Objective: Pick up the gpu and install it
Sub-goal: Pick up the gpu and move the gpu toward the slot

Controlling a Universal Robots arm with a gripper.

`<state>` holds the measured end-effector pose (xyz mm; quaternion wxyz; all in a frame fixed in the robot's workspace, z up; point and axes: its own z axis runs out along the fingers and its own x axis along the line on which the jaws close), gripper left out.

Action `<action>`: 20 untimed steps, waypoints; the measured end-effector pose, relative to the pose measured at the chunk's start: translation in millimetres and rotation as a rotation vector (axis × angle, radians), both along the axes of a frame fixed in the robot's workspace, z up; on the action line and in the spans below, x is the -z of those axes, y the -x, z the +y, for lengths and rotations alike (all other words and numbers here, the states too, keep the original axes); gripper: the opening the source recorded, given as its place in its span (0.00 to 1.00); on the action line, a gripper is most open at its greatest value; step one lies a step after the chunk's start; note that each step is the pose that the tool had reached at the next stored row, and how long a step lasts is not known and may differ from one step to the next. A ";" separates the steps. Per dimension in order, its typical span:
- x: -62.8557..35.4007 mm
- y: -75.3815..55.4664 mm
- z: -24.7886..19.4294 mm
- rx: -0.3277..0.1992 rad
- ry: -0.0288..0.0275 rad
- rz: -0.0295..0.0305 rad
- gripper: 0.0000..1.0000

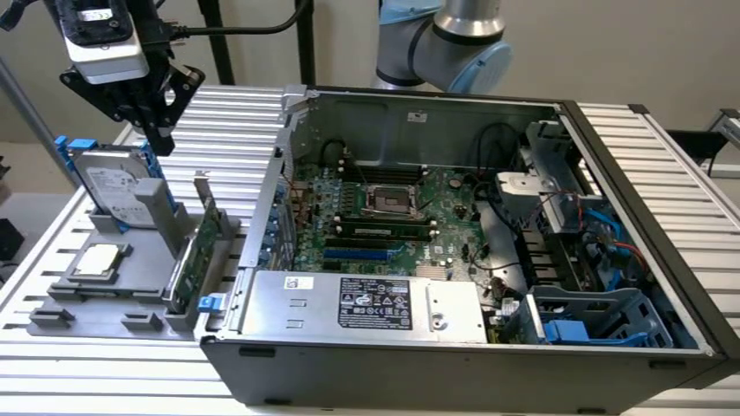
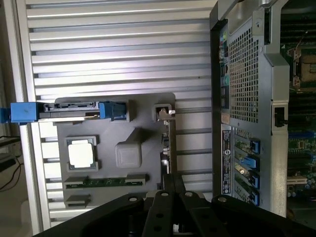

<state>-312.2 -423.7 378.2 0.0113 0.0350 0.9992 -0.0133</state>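
Note:
The gpu [image 1: 199, 247] is a thin green card with a silver end bracket. It stands on edge in a slot of the grey parts holder [image 1: 69, 303], at the exterior view's left beside the open computer case [image 1: 463, 355]. In the wrist view the gpu [image 2: 166, 140] shows edge-on, its bracket end toward the ribbed table. My gripper [image 1: 159, 139] hangs well above the holder's far end, apart from everything. Its black fingers [image 2: 174, 181] are shut together with nothing between them.
A silver hard drive [image 1: 113, 184] with blue rails stands in the holder behind the gpu. A square CPU chip [image 1: 97, 260] lies flat near the holder's front. The motherboard [image 1: 387, 212] lies in the case with blue slots [image 1: 359, 256]. A power supply [image 1: 370, 303] sits in the case's near side.

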 end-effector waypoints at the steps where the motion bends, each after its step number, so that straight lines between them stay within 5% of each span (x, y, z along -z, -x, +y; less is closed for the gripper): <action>1: 0.0 0.0 0.0 0.000 0.0000 0.0001 0.11; 5: 0.0 0.0 0.0 0.000 0.0000 0.0001 0.12; 8: 0.0 0.0 0.0 0.000 0.0000 0.0001 0.25; 15: 1.6 0.1 -0.6 0.000 0.0002 0.0000 0.27; 20: 5.5 0.2 -7.3 0.000 0.0004 0.0002 0.33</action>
